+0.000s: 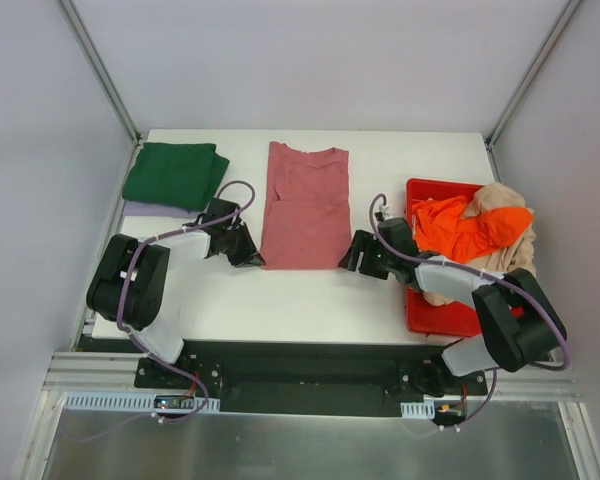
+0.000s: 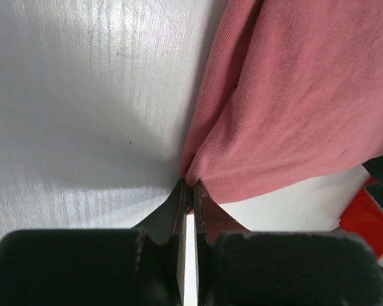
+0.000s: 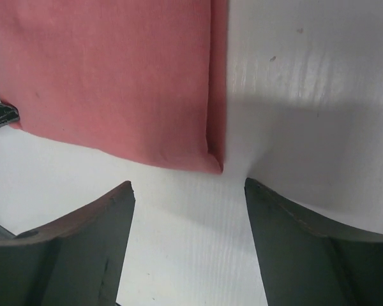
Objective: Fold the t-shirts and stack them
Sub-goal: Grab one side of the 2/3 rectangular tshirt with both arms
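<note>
Left gripper (image 2: 190, 191) is pinched together on the near-left corner of the rose-red t-shirt (image 1: 307, 205). The right gripper (image 3: 188, 185) holds its jaws apart over the table (image 1: 280, 300), just short of the near-right corner and not touching it. Open white surface lies between the near hem and the table's near edge. Narrower strips separate the shirt from the dark green t-shirt (image 1: 173, 172) at far left and the red bin (image 1: 450, 312) on the right. The shirt lies flat in a long strip, its long axis running near to far, collar at the far end.
</note>
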